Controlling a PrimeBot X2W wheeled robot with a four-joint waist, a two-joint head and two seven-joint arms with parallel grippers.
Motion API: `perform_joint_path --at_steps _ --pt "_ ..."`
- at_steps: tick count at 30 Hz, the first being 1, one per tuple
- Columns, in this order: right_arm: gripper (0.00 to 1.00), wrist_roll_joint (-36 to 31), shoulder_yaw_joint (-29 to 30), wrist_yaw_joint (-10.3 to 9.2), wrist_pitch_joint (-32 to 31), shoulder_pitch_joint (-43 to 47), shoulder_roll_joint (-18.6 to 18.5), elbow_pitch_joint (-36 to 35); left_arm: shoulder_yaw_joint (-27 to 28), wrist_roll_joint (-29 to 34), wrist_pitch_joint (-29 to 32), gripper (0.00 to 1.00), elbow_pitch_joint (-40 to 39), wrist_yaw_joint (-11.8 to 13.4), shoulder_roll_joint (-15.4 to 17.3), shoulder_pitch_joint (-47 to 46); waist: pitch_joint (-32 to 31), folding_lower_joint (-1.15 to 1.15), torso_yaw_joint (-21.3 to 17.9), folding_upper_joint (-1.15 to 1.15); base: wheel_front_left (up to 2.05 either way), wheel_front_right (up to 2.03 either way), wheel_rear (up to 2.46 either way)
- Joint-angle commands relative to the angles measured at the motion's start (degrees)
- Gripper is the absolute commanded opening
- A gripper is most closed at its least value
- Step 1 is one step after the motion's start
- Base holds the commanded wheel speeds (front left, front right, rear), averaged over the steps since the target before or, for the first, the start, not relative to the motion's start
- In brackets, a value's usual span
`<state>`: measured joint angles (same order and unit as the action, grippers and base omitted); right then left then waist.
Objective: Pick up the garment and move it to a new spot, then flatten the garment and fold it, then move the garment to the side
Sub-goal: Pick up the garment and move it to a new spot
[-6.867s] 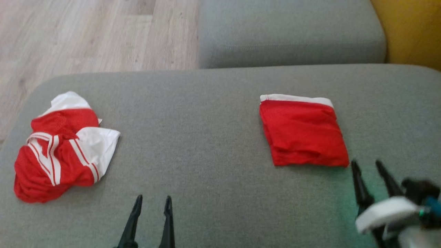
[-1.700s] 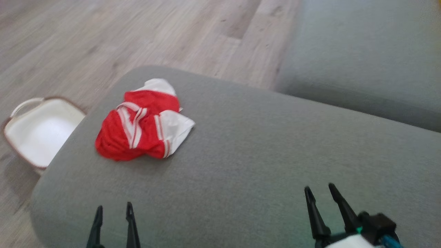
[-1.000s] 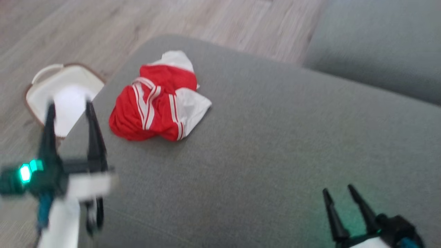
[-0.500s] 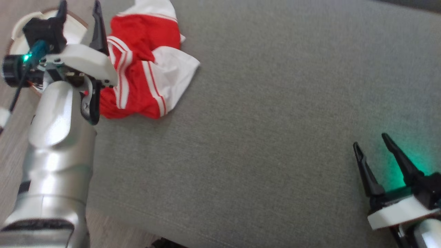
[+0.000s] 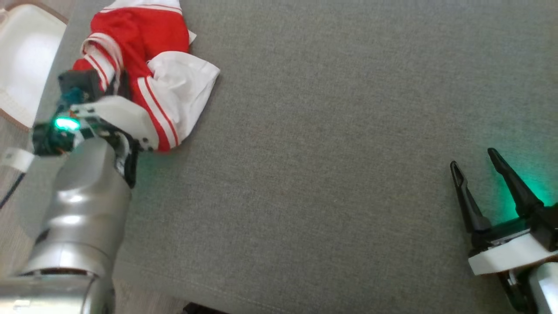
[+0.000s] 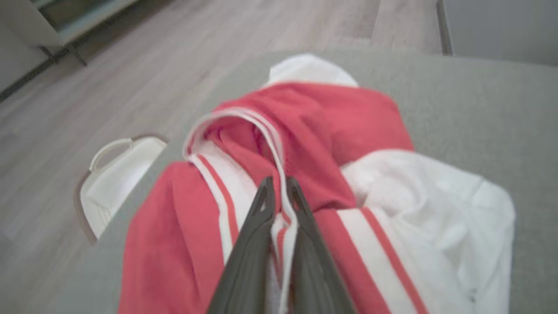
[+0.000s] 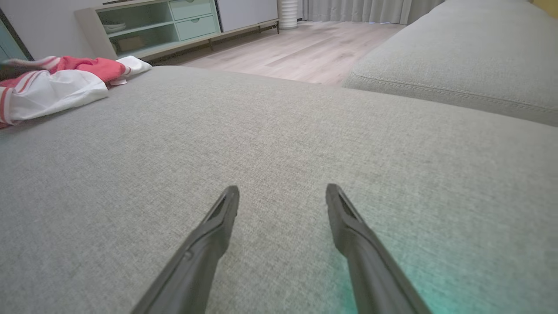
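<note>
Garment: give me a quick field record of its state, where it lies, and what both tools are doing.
garment: red and white, crumpled, not folded
location: on grey cushion, near its left edge; white basket beyond that edge
left tool: shut on the garment's striped band
right tool: open, over bare cushion, well apart from garment
stage: grasped, not yet moved

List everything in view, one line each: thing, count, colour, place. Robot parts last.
garment: one, red and white, crumpled at the cushion's left end
cushion: one, grey, under the garment
second cushion: one, grey, beyond the first
basket: one, white with brown rim, on the floor left of the cushion
floor: pale wood, beyond the cushions
cabinet: one, pale green, far side of the room
left gripper: one, dark, shut on the garment's striped trim
right gripper: one, dark, open over the cushion's right part
</note>
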<state>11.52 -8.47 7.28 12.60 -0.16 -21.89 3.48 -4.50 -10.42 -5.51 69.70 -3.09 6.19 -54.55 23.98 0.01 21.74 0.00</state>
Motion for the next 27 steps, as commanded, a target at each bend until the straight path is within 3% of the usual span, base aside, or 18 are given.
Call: perform_joint_path --at_steps 1,11,20,27 --pt "1.0 0.3 -1.4 0.21 0.6 0.1 0.1 -0.1 0.8 0.2 -3.9 0.0 -1.6 -0.4 4.4 -3.6 -2.6 -0.01 -0.6 0.0 0.0 0.0 0.0" --pt "1.0 1.6 -4.4 0.21 2.3 -0.1 5.9 5.2 -3.6 3.4 -9.0 0.0 -5.7 -2.6 7.8 -9.1 -14.6 -0.01 -6.2 0.0 0.0 0.0 0.0" --pt "1.0 1.0 -4.4 0.21 2.4 4.4 10.1 3.9 -9.6 4.1 -8.9 0.0 -14.5 -4.2 6.0 -12.8 -24.6 -0.01 -16.0 0.0 0.0 0.0 0.0" --pt "1.0 0.3 -4.9 0.21 2.4 5.0 10.9 2.5 -14.4 0.7 -5.9 0.0 -24.5 -4.4 5.6 -12.5 -25.9 -0.01 -24.7 0.0 0.0 0.0 0.0"
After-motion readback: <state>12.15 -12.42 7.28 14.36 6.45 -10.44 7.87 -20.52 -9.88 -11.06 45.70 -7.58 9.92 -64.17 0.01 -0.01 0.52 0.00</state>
